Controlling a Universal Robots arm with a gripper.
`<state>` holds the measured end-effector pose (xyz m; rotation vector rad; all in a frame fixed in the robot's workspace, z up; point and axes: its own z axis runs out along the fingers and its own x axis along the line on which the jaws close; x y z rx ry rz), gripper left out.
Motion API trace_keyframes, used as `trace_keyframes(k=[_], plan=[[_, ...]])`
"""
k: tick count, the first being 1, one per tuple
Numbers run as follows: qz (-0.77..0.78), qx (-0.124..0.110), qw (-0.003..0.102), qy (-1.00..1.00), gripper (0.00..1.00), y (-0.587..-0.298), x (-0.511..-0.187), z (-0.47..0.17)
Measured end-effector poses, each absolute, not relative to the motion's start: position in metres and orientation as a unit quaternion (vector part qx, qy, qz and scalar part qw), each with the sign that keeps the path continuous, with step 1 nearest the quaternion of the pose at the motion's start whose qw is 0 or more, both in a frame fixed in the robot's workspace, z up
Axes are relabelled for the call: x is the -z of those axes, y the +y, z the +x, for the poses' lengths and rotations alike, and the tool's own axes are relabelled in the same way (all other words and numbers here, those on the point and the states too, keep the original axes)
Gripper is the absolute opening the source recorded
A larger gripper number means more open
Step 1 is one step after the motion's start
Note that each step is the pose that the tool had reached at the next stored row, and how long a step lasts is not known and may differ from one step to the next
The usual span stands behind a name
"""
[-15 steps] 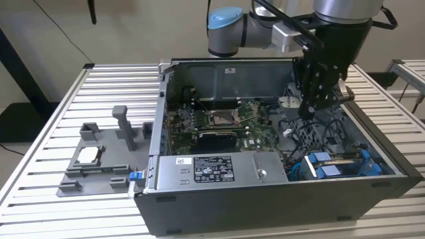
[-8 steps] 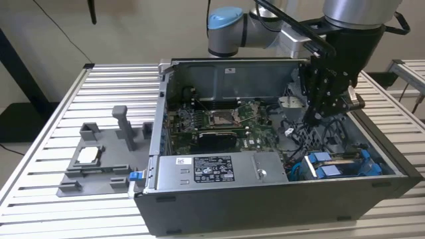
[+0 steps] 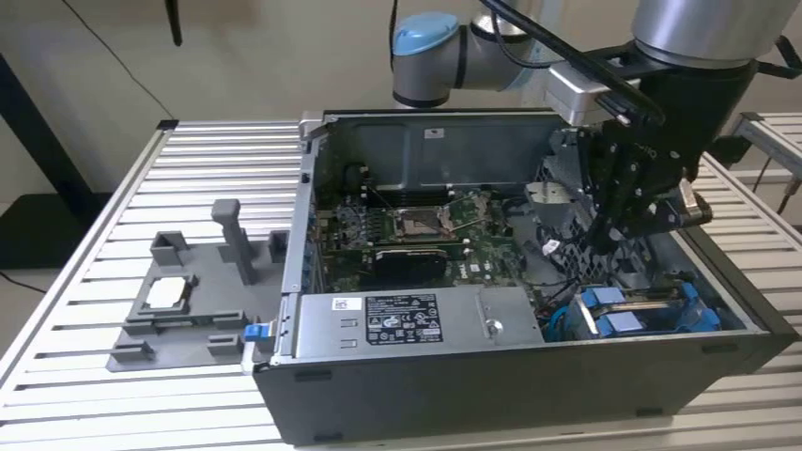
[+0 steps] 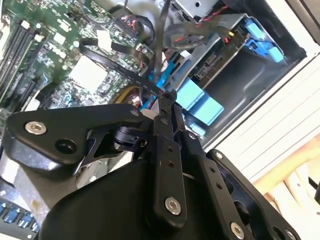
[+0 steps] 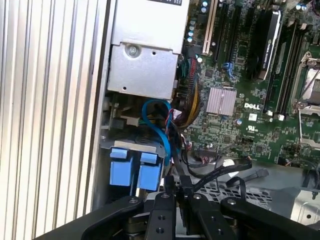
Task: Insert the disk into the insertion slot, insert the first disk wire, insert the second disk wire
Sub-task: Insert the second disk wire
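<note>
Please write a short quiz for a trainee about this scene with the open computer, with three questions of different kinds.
1. True or false: the gripper reaches into the open computer case.
2. Choose: the plastic carrier of the disk is A red, B blue, C green.
3. Fill in: the gripper is shut on a black ____.
Key: 1 true; 2 B; 3 wire.

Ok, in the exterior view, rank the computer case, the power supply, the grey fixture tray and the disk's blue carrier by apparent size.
1. computer case
2. grey fixture tray
3. power supply, only slightly smaller than the tray, so that pair is unsure
4. disk's blue carrier, smallest, partly hidden in the case
</note>
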<state>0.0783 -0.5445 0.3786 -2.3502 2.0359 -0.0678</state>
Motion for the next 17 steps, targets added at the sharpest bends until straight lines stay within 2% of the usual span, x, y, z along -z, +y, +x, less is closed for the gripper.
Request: trace_keyframes(k=[14,17], plan=[[-0.756,0.019,0.013,0.655,0.16,-0.580,-0.378,0.087],[-0.752,0.013,0.019,0.659,0.16,-0.581,-0.378,0.087]])
